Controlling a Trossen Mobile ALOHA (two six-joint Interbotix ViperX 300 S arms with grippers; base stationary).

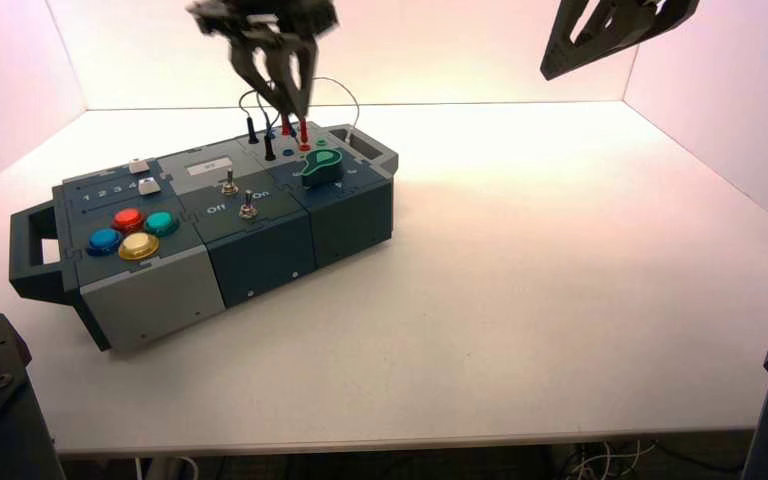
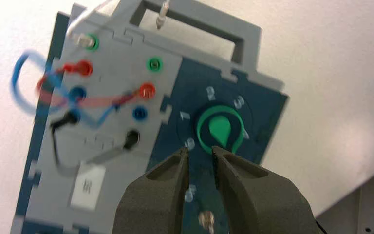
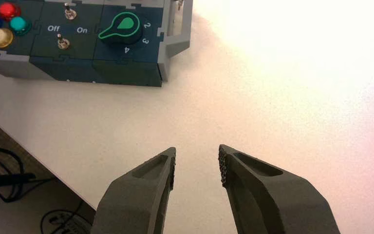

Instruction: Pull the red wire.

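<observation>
I read "Off" and "On" by the metal toggle switches (image 3: 63, 43), then 2, 3, 4 around the green-outlined black knob (image 3: 121, 28). Beyond, the thin, arched red wire (image 2: 97, 101) runs slantwise between red sockets on the grey panel; my left gripper (image 2: 199, 152), fingers apart, hovers above. Right gripper (image 3: 197, 150), parked rightward, fingers apart.
</observation>
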